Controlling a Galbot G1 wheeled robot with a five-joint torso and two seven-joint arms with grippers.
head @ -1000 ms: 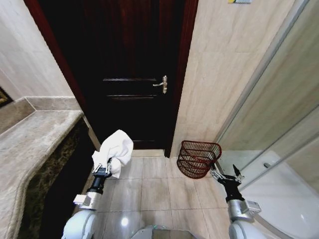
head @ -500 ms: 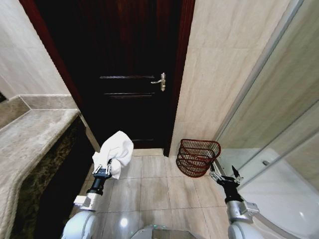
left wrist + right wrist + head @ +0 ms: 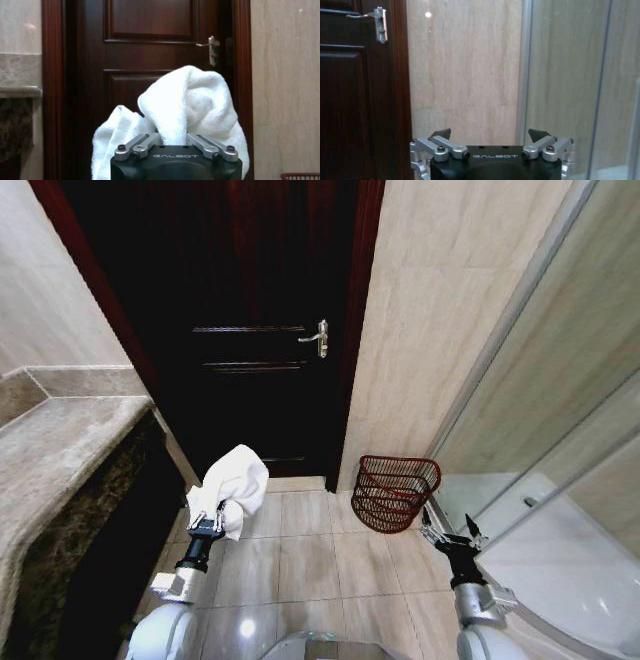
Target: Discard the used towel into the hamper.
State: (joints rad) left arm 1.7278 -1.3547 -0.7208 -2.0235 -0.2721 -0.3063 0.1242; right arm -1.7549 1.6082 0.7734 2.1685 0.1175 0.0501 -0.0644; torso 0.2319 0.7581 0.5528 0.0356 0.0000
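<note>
1. Gripping the towel point(image 3: 232, 485), your left gripper point(image 3: 207, 520) has its fingers clamped on it.
2. Your right gripper point(image 3: 447, 537) waits, fingers apart, beside the hamper point(image 3: 393, 494) on the floor point(image 3: 310, 550).

bathroom | glass shower screen point(image 3: 560, 380) | stone counter point(image 3: 50, 450) | tiled walls point(image 3: 430, 330)

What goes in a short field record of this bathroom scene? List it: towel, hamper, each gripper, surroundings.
towel: crumpled white cloth towel, held up off the floor
left gripper: left gripper shut on the towel, in front of the dark wooden door
right gripper: right gripper open, holding nothing, just right of the hamper
hamper: round reddish-brown wire hamper on the beige tiled floor, at the wall beside the door, no towel in it
surroundings: stone counter on the left, glass shower panel on the right
</note>
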